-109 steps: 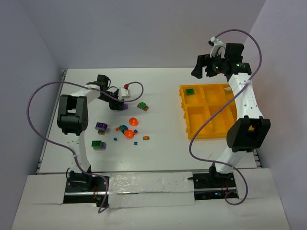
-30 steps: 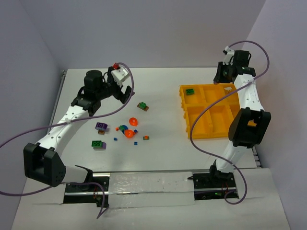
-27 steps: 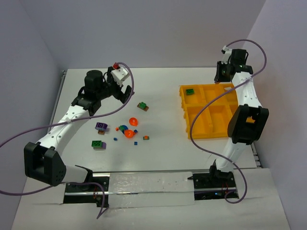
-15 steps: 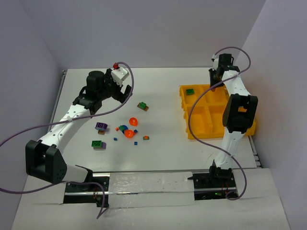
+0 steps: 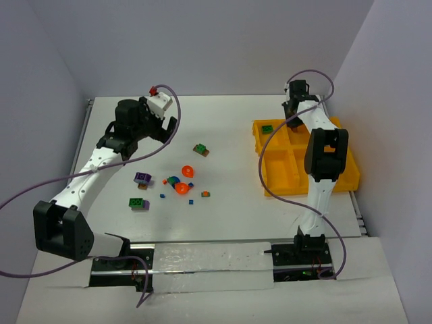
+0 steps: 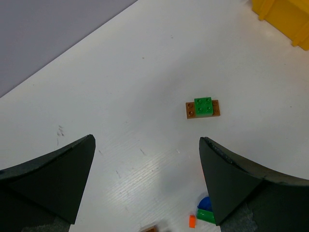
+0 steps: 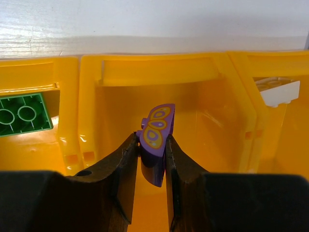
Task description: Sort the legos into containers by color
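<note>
White table (image 5: 229,121), lilac walls | yellow tray (image 5: 264,177): one green brick (image 5: 268,128) in far-left compartment, white piece (image 7: 275,90) further right | other legos (image 5: 182,183) loose mid-table; sorting looks barely begun | right fingers (image 7: 135,152) narrow, pinching purple piece (image 7: 157,128) over middle far compartment, unreleased | left fingers (image 6: 63,169) wide, empty; green-on-brown brick (image 6: 203,108) ahead, apart.

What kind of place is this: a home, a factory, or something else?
Probably a lab test bench for robots. A left arm and a right arm, both cabled, are bolted to a white table boxed in by plain walls, with toy bricks and a yellow tray set out.
</note>
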